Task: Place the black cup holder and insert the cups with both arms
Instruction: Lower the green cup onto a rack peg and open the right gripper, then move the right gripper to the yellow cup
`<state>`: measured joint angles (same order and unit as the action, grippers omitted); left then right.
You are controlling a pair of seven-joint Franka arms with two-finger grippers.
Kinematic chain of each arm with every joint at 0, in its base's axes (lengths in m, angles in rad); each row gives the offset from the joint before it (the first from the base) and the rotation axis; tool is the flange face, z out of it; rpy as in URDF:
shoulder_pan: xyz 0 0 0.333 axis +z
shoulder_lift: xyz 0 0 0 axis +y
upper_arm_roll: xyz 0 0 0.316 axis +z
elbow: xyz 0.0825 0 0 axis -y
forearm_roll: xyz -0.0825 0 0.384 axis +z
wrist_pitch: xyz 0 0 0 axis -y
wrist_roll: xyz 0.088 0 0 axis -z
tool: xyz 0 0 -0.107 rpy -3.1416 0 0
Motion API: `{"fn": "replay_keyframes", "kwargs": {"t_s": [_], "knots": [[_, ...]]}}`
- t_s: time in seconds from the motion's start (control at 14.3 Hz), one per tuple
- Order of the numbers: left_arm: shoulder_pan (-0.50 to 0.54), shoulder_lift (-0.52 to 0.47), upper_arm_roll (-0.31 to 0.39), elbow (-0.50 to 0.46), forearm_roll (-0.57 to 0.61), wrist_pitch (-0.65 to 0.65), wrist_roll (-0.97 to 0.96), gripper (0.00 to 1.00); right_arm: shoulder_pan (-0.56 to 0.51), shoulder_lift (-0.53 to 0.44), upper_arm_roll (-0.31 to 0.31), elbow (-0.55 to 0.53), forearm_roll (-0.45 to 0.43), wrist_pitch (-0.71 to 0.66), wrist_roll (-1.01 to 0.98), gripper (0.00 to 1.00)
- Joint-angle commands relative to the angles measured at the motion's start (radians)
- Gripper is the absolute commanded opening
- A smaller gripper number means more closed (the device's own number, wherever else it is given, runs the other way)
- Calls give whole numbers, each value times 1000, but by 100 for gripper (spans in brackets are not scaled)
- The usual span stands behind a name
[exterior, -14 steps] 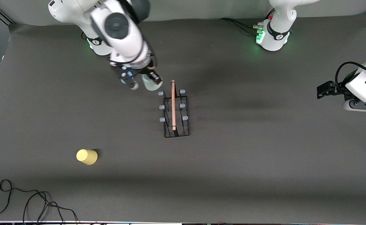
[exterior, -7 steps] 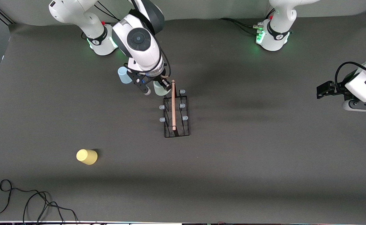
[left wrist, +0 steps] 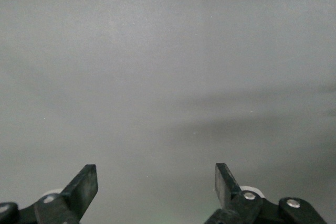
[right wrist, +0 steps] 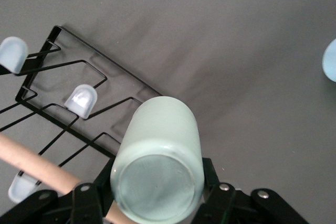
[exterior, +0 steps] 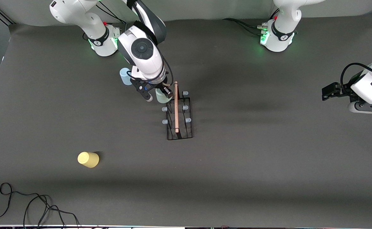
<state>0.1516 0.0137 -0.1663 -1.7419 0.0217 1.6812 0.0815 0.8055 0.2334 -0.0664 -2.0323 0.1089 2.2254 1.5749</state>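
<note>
The black cup holder [exterior: 186,128] stands mid-table, its wooden rod [exterior: 176,108] along the top and pale-tipped pegs [exterior: 164,121] on both sides. My right gripper [exterior: 158,94] is shut on the mint green cup [exterior: 162,97], over the holder's end farthest from the front camera, on the right arm's side. In the right wrist view the cup [right wrist: 157,166] sits base-up between the fingers [right wrist: 209,174], above the wire frame [right wrist: 100,69] and a peg [right wrist: 81,101]. The blue cup [exterior: 124,77] stands beside the right arm. The yellow cup [exterior: 88,159] stands nearer the front camera. My left gripper [exterior: 329,91] waits open.
A black cable [exterior: 30,203] lies coiled at the table's front edge toward the right arm's end. The left wrist view shows only bare grey table [left wrist: 168,77] past my open left gripper [left wrist: 156,182]. The blue cup [right wrist: 331,59] shows at that right wrist view's edge.
My right gripper has carried the mint green cup to the holder's end peg and lowered. The blue cup has come into sight by the arm. The left arm has not moved.
</note>
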Motion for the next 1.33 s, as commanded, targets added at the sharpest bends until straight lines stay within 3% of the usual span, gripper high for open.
{"fn": "replay_keyframes", "kwargs": {"t_s": [0.0,0.07,0.21,0.35,0.63,0.77,1.05,1.26], "knots": [[-3,2,-1,12,11,-11,-11,100,9,15,-6,-11,-6,39,30,44],[-3,0,-1,12,11,-11,-11,100,6,14,-9,-8,-5,34,30,99],[2,0,1,12,11,-14,-9,100,0,1,-15,15,-5,2,27,100],[5,2,5,13,11,-14,0,100,-9,0,-24,142,-6,-169,24,100],[-4,0,5,12,9,-17,-5,100,-16,3,-104,390,-6,-474,-95,100],[-1,0,5,12,9,-18,-5,100,-16,3,-186,446,-6,-553,-310,100],[2,0,4,12,7,-15,-2,100,-38,17,-412,452,-15,-555,-857,100],[2,0,5,12,7,-17,-3,100,-194,99,-460,527,-5,-520,-1287,100]]}}
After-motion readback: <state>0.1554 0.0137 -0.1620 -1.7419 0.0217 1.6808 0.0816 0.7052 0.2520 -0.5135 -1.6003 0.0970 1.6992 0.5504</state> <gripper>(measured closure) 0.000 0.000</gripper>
